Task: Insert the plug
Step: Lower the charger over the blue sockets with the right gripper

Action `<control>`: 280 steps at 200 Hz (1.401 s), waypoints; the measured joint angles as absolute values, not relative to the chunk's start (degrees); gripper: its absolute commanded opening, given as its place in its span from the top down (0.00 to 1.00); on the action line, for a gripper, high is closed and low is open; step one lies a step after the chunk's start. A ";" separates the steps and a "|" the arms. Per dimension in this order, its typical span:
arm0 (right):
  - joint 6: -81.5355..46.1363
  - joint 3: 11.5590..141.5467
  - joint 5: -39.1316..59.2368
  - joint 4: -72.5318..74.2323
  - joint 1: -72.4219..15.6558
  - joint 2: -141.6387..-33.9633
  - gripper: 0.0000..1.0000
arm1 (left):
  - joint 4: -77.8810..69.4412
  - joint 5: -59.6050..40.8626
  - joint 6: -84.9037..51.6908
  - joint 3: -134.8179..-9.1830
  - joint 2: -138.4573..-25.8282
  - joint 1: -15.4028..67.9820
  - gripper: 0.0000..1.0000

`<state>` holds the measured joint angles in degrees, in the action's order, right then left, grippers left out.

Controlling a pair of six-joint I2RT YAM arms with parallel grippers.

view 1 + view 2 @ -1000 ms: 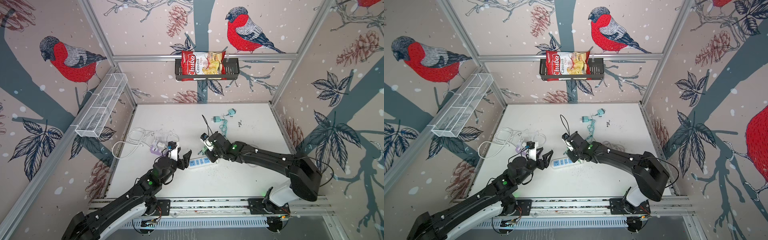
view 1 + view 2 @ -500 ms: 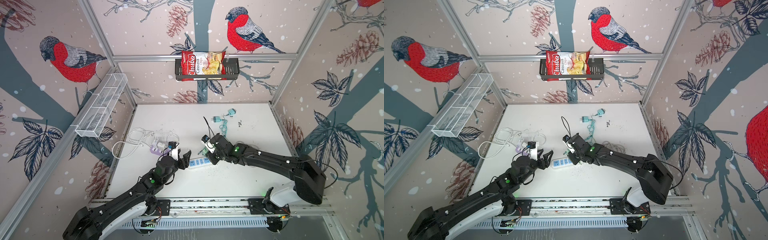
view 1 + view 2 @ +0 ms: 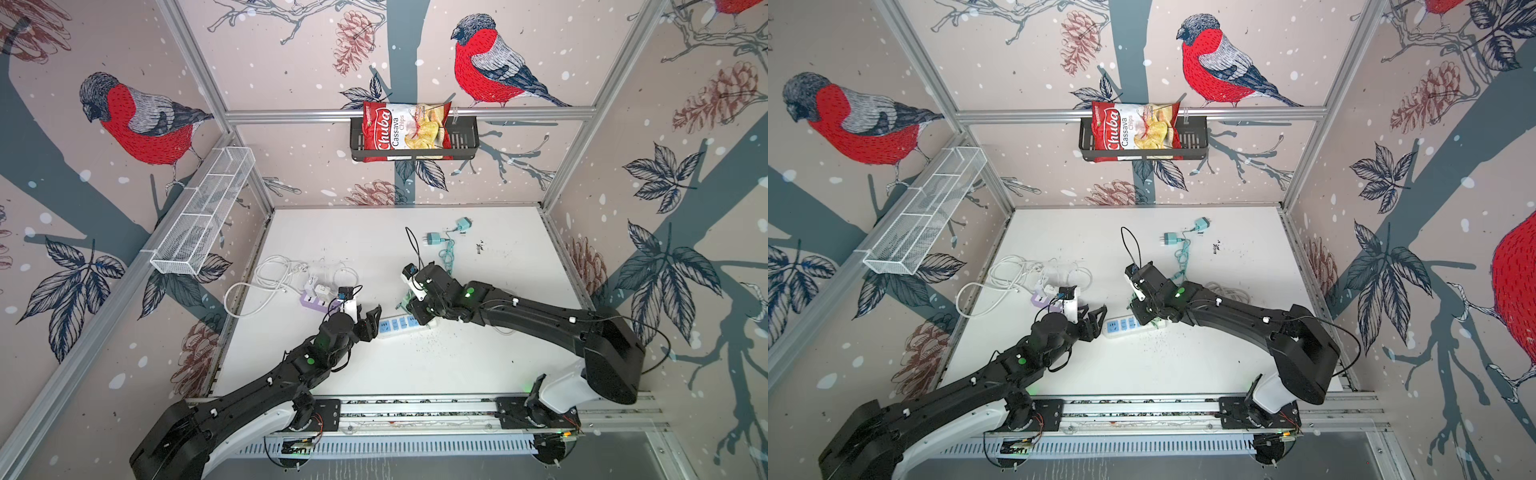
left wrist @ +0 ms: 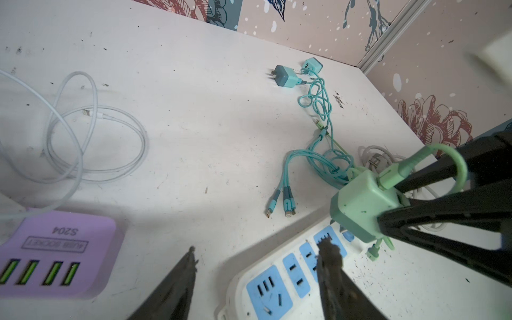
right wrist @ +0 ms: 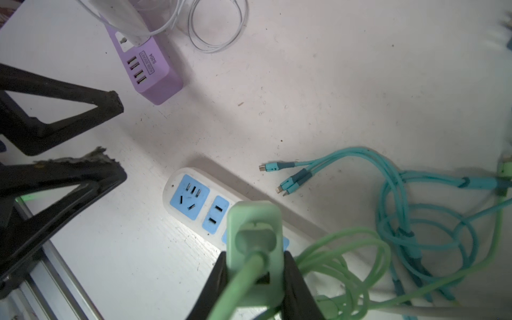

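The right gripper (image 5: 255, 263) is clamping its jaws tight on the green plug (image 4: 360, 205), with the green cable (image 5: 238, 285) trailing out behind. It is holding the plug tilted just over the blue sockets of the white power strip (image 3: 399, 325), which is lying on the surface (image 3: 415, 365). Whether the prongs are entering a socket cannot be told. The left gripper (image 4: 259, 246) is hovering with jaws wide apart, gripping nothing, just beside the strip's nearer end.

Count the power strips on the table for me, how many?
2. The purple power strip lies beside the white cables. The white and blue power strip lies mid-table, below the right gripper's green charger. None appears hidden.
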<state>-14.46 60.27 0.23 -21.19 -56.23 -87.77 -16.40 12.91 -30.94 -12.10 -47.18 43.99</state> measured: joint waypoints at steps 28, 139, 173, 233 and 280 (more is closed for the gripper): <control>-19.51 60.64 0.51 -23.09 -57.21 -88.55 0.92 | -17.74 13.91 -32.71 -10.33 -46.24 43.99 0.32; -28.56 62.24 -0.47 -24.29 -60.69 -91.68 0.92 | -20.08 15.94 -33.12 -8.64 -46.35 43.99 0.33; -29.93 62.70 -2.46 -24.25 -61.30 -92.09 0.92 | -21.45 16.10 -33.01 -8.16 -46.57 43.99 0.34; -31.44 63.20 -5.56 -24.32 -62.11 -93.17 0.93 | -21.82 16.08 -32.95 -8.16 -46.72 43.99 0.34; -31.83 63.81 -7.22 -24.47 -62.48 -94.65 0.93 | -21.82 16.05 -32.64 -8.16 -46.83 43.99 0.34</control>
<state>-31.83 63.81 -7.22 -24.47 -62.48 -94.65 -21.82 16.05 -32.64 -8.16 -46.83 43.99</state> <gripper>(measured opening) 0.275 0.663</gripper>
